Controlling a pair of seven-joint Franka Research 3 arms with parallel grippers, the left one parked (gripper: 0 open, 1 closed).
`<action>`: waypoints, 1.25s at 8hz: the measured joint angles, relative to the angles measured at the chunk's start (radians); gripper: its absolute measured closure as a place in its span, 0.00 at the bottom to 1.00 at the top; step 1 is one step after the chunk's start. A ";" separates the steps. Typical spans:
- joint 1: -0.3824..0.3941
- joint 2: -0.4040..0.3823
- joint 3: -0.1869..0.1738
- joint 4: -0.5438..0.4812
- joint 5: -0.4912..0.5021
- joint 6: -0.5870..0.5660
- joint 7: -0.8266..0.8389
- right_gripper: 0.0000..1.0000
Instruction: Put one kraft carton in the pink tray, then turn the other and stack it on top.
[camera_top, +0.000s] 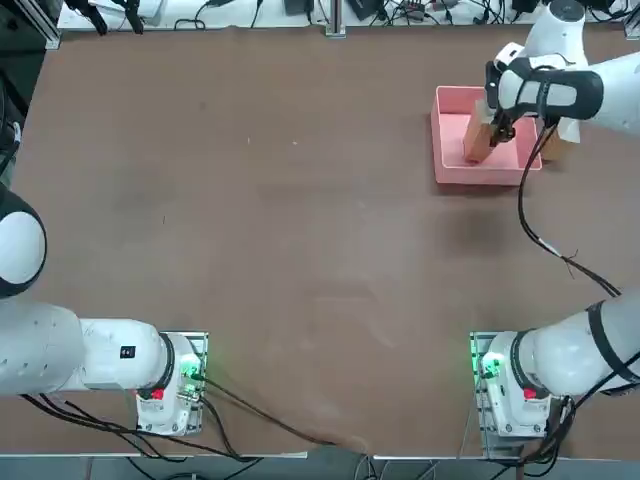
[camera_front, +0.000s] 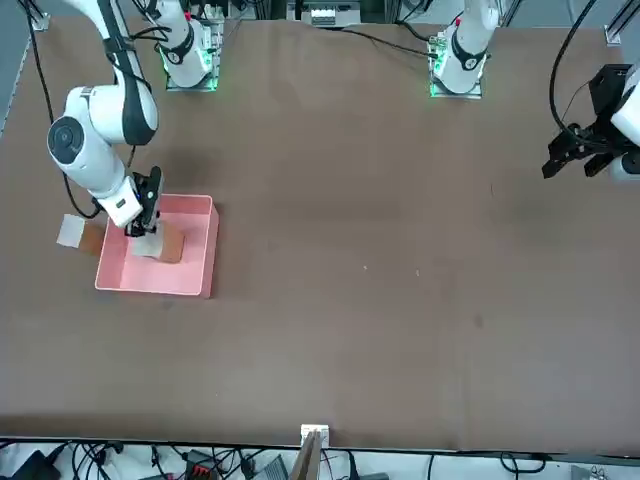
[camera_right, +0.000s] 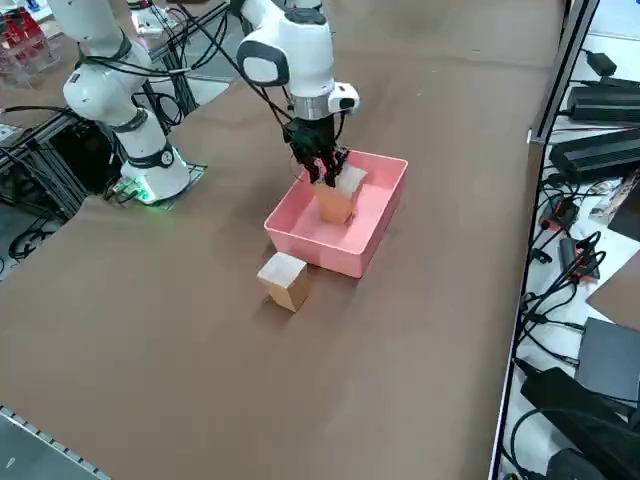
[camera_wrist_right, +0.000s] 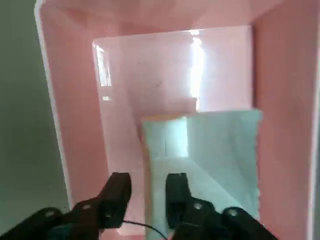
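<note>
Right, R end effector (camera_wrist_right: 148, 192) is low over the pink tray (camera_top: 450, 160), released: its two fingers stand apart, w/ one overlapping the pale face of the in-tray kraft carton (camera_wrist_right: 220, 150) in the wrist view and the other off past its edge. Can't tell if either touches. That carton sits inside the tray, near one side wall, pale face toward the wrist cam. From overhead, its brown side runs roughly fore-and-aft, a bit slanted; full long axis can't be told, since the end effector hides part of it.

The other kraft carton (camera_right: 284, 282) is on the counter (camera_right: 200, 350), outside the tray, just beyond the wall on the robot's R. In the R side view its pale face is uppermost, w/ brown sides below; in the front view that pale face shows on the side away from the tray. It's set at an angle to the R side cam, one corner edge toward it. Its long axis is unclear.
</note>
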 joint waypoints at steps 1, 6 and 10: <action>0.001 -0.001 0.000 0.035 0.000 -0.044 0.000 0.31; -0.025 -0.027 -0.012 0.378 0.010 -0.568 0.043 0.00; -0.228 -0.074 -0.033 0.425 0.017 -0.595 0.306 0.00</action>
